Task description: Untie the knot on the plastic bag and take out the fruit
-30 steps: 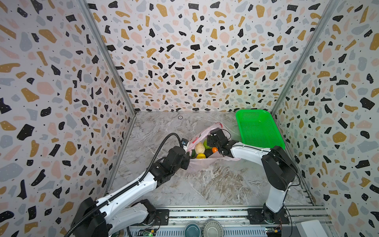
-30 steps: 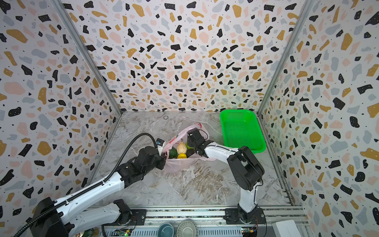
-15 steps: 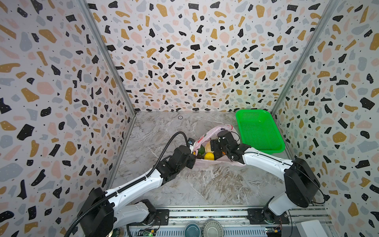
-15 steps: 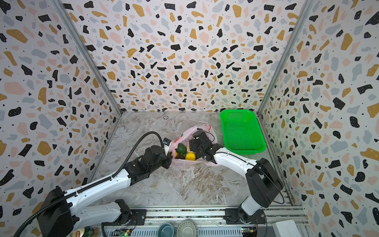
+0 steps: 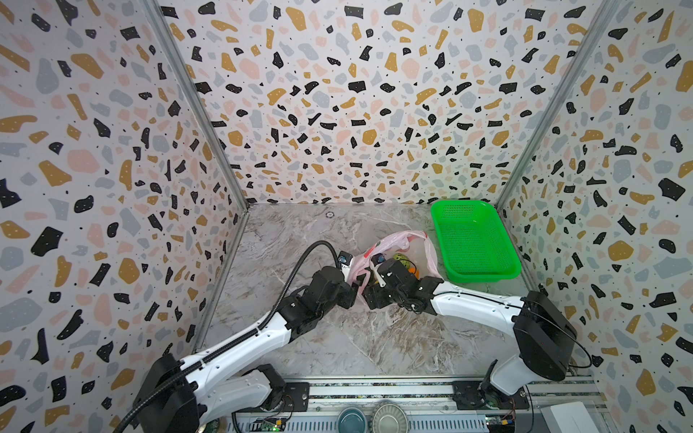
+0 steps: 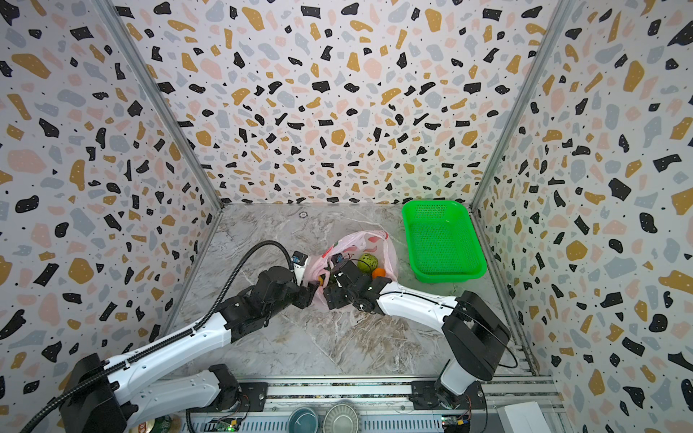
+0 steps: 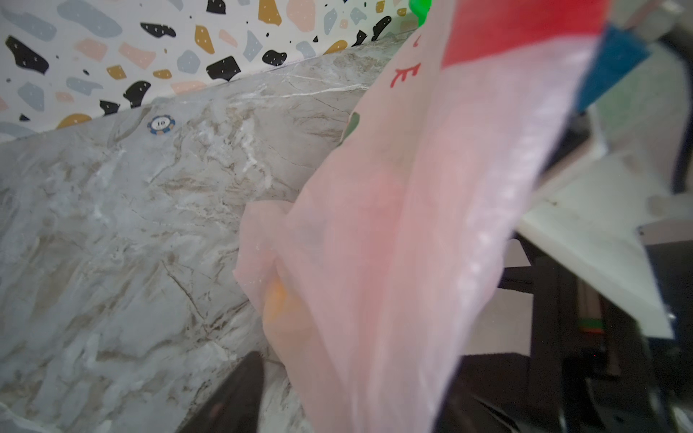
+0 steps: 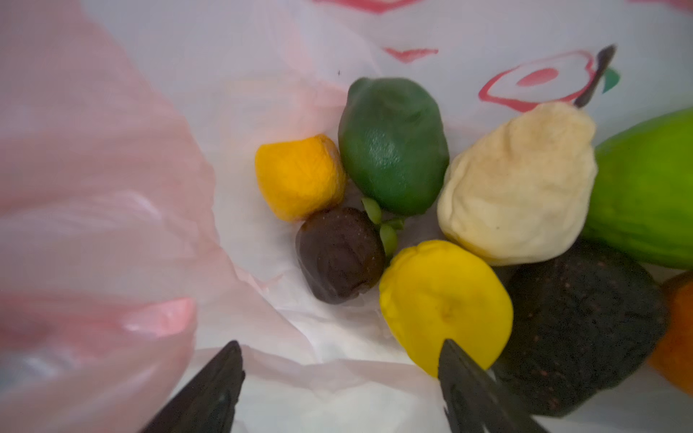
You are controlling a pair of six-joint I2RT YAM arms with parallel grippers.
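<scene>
You face a grey marble-patterned floor [image 5: 375,345]; speckled terrazzo walls [image 5: 356,112] rise on three sides of it, and a metal rail [image 5: 375,390] edges its near side.

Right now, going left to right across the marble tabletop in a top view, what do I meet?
In order: white left arm → translucent pale pink plastic bag → bright green mesh basket.
</scene>
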